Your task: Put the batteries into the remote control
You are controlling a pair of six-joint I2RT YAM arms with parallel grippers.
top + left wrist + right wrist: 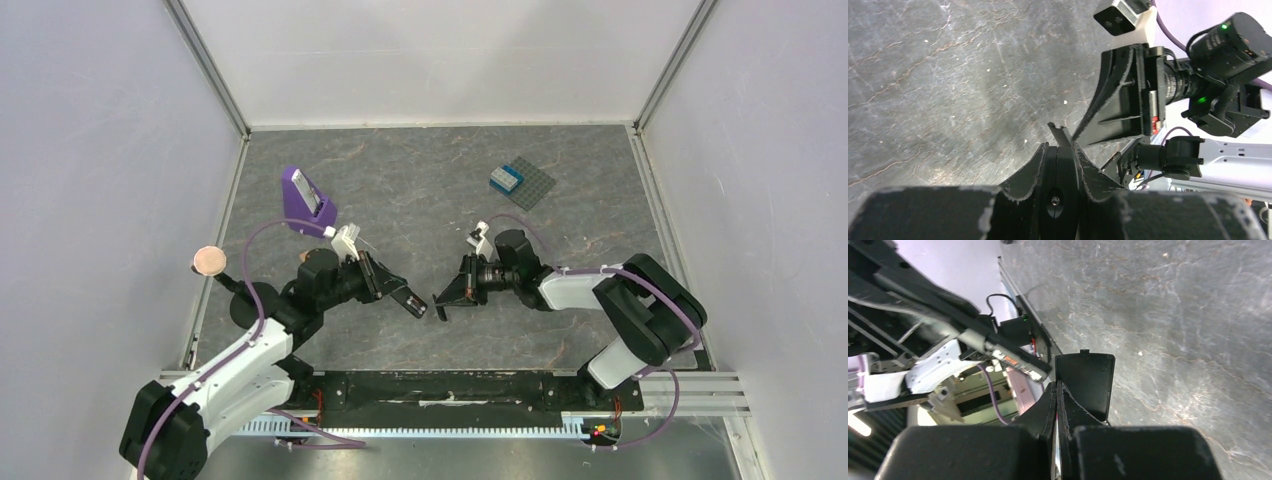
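Two end effectors face each other tip to tip above the bench [400,190] in the top view. I see the left end effector [397,291] pinching the remote [414,303], which sticks out toward the right end effector [446,299].

Left wrist view: both fingers [1032,167] clamp the remote edge-on, with its notched end just beside the right fingertips.

Right wrist view: the right fingers [1048,407] are pressed together. A flat black panel [1087,377] with a small tab sits just beside them, and I cannot tell whether it is pinched.
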